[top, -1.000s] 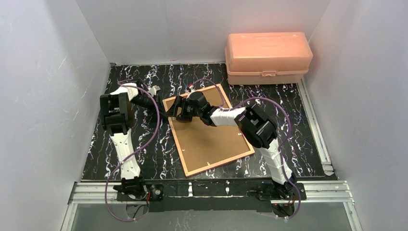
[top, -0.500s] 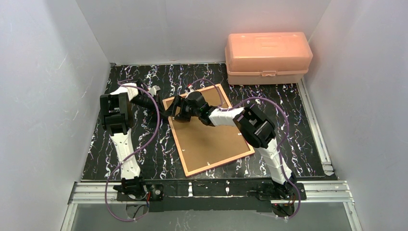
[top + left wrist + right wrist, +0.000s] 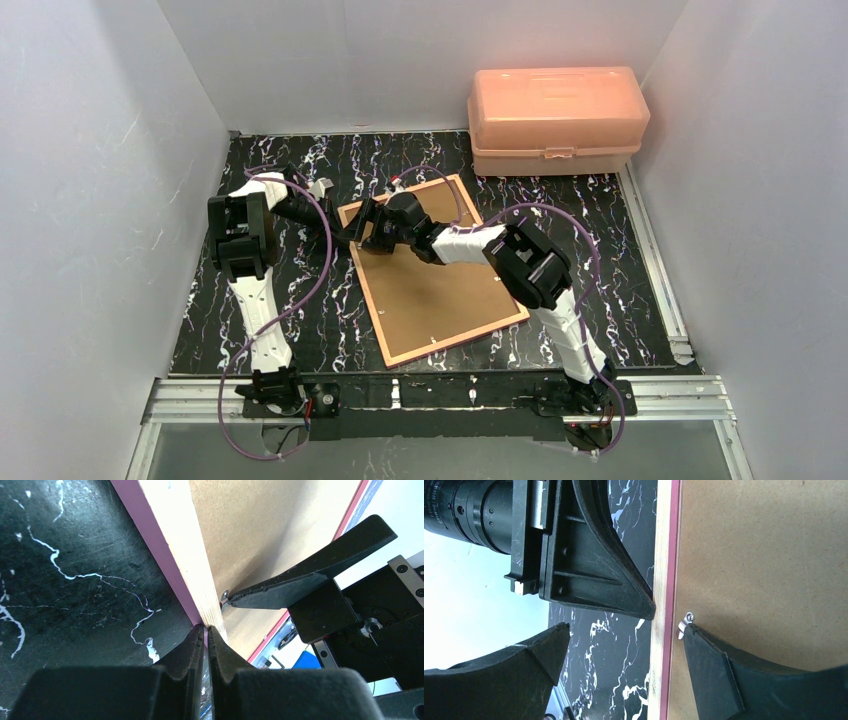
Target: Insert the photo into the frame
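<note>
Frame lies face down near mid-table, tan back rim and brown backing board up, skewed, one corner close to the peach box. Left gripper has its fingers pressed together, tips right at the frame's left edge; looks like they just touch it, grip unclear. Right gripper stands wide apart astride that same edge, one fingertip at a small metal tab on the board, the other over bare table.
</note>
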`<state>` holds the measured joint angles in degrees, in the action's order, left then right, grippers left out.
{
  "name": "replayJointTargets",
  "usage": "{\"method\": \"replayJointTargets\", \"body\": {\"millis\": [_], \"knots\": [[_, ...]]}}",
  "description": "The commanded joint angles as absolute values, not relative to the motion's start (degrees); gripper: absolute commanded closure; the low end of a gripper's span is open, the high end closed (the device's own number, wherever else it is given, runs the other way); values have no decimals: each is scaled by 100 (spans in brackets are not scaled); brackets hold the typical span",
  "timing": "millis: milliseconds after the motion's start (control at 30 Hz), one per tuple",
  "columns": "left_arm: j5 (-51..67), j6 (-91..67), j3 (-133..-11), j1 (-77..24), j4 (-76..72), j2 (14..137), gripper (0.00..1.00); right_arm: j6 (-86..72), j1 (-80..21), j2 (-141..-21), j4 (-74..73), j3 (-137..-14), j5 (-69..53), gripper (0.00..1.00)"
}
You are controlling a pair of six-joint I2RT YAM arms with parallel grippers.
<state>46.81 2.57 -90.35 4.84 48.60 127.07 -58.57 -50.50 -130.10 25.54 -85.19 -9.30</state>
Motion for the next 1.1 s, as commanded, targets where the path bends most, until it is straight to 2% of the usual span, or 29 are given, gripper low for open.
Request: {"method": "replayJointTargets", "body": {"millis": [0,333,767,1067], "knots": [[4516,405,-8868,365,4904,12621,96,-5844,-5198,-12885,2117,-8341,-603,8],[4509,422,-8859,369,4904,12606,96,-5896,-5303,-13026,1918,-8524,-292,8],[4517,413,-8874,374,4903,12595,96,-6091,-5646,-12869,1557,-8464,871,9],[4526,395,-8894,371,4913,12599,96,-6204,-5659,-13059,1608,-8607,817,9]]}}
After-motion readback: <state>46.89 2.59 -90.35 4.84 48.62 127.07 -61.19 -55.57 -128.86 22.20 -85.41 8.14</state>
